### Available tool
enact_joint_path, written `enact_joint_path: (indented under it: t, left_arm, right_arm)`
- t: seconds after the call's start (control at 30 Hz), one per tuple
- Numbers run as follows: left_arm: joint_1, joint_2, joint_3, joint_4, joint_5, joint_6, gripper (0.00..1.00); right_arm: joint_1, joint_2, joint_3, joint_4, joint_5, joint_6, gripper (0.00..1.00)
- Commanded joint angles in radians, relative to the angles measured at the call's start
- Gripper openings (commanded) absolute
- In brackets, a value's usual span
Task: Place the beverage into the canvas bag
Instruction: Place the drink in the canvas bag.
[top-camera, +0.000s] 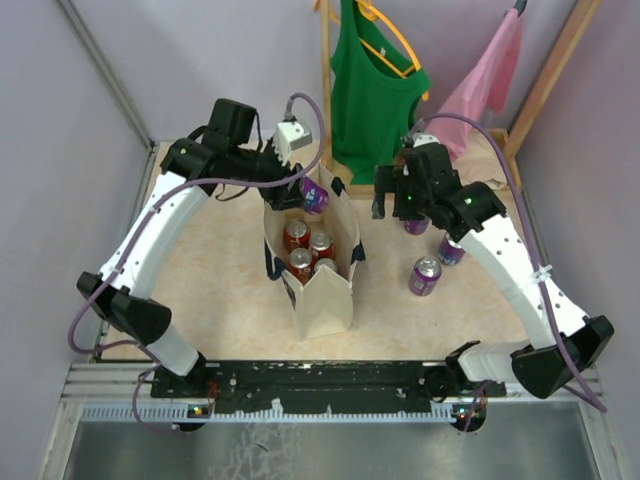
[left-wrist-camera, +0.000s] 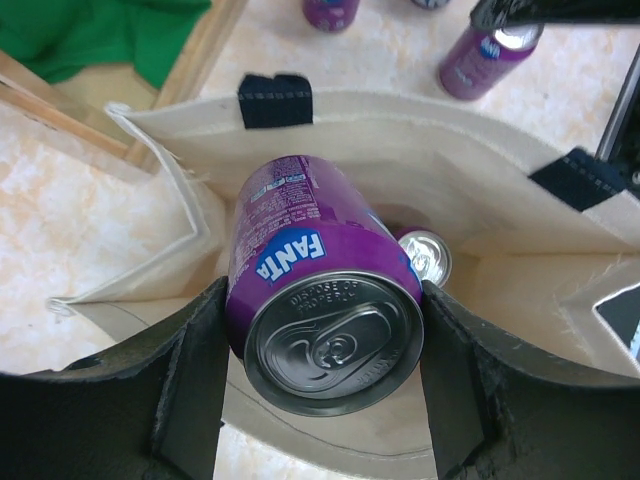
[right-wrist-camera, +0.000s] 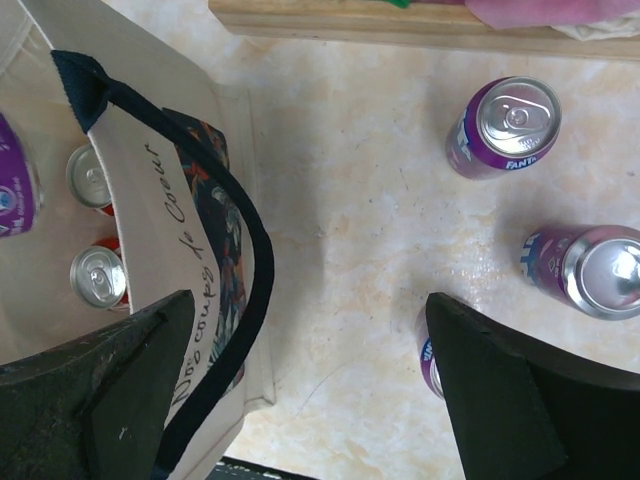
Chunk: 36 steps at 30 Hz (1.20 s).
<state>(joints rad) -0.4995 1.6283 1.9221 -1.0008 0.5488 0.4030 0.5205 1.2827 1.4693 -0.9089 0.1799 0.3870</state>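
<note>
The left gripper (left-wrist-camera: 325, 310) is clamped on a purple aluminium Fanta can (left-wrist-camera: 310, 250), holding it tilted over the open mouth of the cream canvas tote bag with navy handles (top-camera: 325, 300), at the bag's twelve o'clock edge. Red cans (top-camera: 297, 235) stand inside. The right gripper (right-wrist-camera: 310, 305) hangs with its jaws apart at the bag's two o'clock, above loose purple cans (top-camera: 425, 275).

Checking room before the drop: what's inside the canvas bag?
Four red cans stand in the canvas bag. The purple Fanta can, held by the left gripper at the mouth, hides the far end; part of the bag's floor can be seen.
</note>
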Motion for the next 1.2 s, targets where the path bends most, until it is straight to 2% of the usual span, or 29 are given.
enact_joint_path:
  t: [0.0, 0.4, 0.93, 1.17]
  left_arm:
    - [-0.012, -0.03, -0.065, 0.026, 0.025, 0.093, 0.0]
    - [-0.029, 0.093, -0.124, 0.164, -0.036, 0.127, 0.0]
    - [-0.03, 0.199, -0.131, 0.25, -0.064, 0.112, 0.0]
    - [-0.038, 0.244, -0.123, 0.231, -0.069, 0.129, 0.0]
  right_arm:
    - [-0.006, -0.042, -0.011, 0.033, 0.01, 0.009, 0.99]
    - [-0.006, -0.059, -0.012, 0.009, 0.039, 0.028, 0.99]
    - [-0.005, -0.077, -0.001, -0.015, 0.073, 0.058, 0.99]
    - [-0.005, -0.077, 0.006, -0.018, 0.077, 0.055, 0.99]
